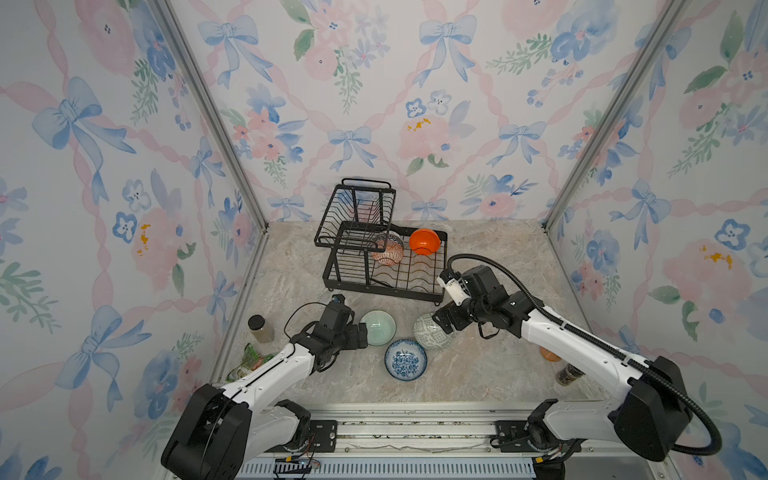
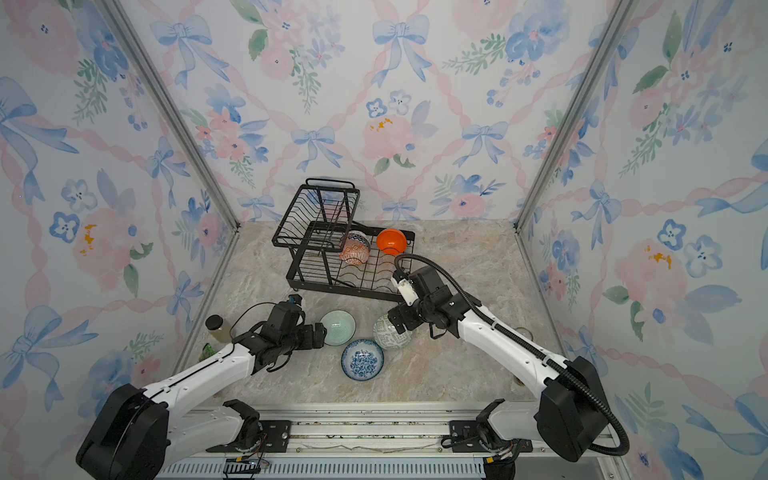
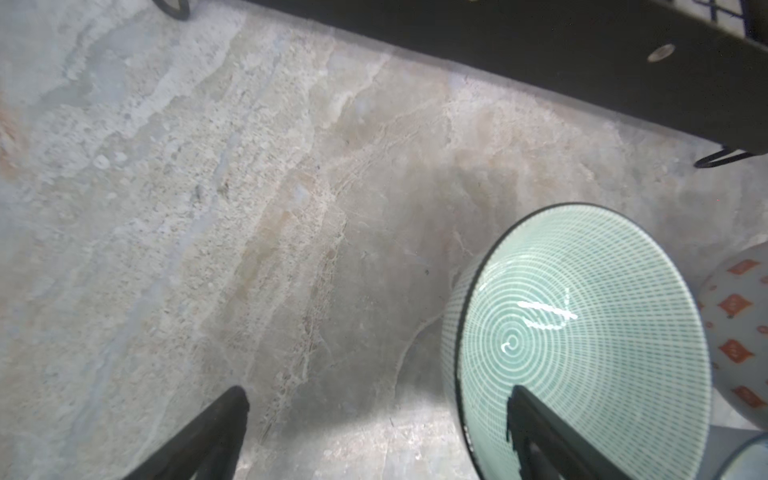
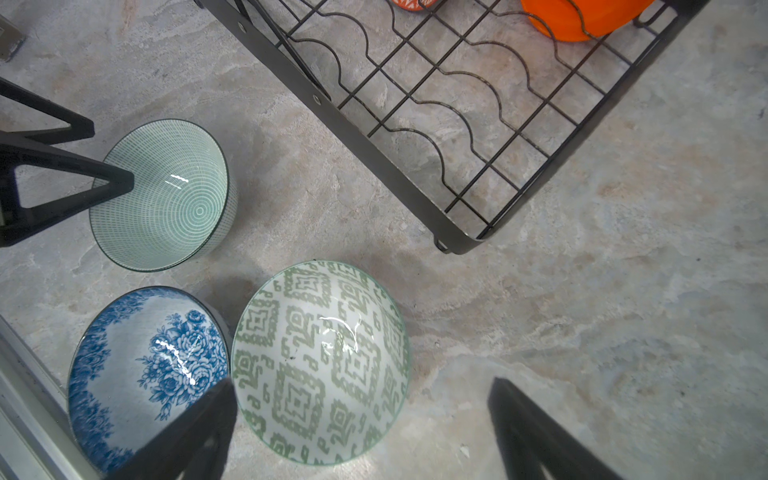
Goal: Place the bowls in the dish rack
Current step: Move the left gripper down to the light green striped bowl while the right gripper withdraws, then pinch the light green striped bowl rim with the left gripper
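Both pairs of fingers apart above the bench.
The left fingers straddle the mint bowl's left rim; the patterned bowl lies between the right fingers, near of the rack.

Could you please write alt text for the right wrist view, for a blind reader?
The open right tool hovers over a round green-white geometric bowl on the marbled table. Beside it sit a blue-white floral bowl and a mint green bowl, the latter under the left tool; the black wire dish rack holds a plain orange bowl.
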Motion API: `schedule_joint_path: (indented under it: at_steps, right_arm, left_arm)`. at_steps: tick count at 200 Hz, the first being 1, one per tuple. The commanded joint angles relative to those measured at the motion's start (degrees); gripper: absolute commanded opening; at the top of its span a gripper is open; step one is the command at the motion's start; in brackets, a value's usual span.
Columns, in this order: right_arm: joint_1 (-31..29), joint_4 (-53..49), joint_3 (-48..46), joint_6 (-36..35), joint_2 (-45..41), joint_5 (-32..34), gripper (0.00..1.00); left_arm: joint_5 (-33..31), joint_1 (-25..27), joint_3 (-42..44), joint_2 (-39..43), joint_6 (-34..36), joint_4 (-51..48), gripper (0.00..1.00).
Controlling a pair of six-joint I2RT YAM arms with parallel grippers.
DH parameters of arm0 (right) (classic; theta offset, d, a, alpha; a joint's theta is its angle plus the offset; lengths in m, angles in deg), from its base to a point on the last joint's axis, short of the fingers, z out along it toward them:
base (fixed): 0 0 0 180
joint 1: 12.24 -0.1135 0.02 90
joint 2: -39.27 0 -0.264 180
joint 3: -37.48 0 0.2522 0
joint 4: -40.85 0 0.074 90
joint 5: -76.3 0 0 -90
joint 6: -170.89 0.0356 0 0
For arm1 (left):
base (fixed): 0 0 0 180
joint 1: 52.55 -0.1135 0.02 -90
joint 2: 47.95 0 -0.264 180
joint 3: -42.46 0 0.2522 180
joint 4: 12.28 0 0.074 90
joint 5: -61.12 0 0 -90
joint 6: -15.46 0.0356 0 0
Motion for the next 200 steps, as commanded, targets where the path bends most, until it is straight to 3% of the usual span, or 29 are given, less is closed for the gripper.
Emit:
schedule_joint_path:
  at_steps: [1, 49, 69, 145, 178, 200]
  right_arm:
    - [0.8, -0.1, 0.0, -0.8, 1.4, -0.6, 0.97]
    - [1.2, 0.0, 0.4, -0.9, 1.7, -1.0, 0.97]
    - [1.2, -0.4, 0.2, -0.8, 1.6, -1.0, 0.97]
    - [1.2, -0.1, -0.4, -0.8, 0.5, -0.7, 0.97]
    - [1.2, -0.2, -0.3, -0.8, 0.4, -0.6, 0.97]
    - [1.2, -0.2, -0.5, -0.8, 0.2, -0.6, 0.97]
  left_arm:
    - [0.8, -0.4, -0.4, -1.9, -0.6, 2.0, 0.98]
    - [3.0, -0.6, -0.2, -3.9, -0.3, 5.8, 0.98]
    - [4.2, -0.8, -0.6, -5.0, 0.1, 6.8, 0.93]
    - [8.4, -0.8, -2.1, -8.5, 0.5, 9.1, 0.48]
    - [8.7, -0.8, -2.3, -7.4, 0.5, 9.1, 0.33]
    - [8.6, -0.8, -2.2, -7.0, 1.0, 9.1, 0.16]
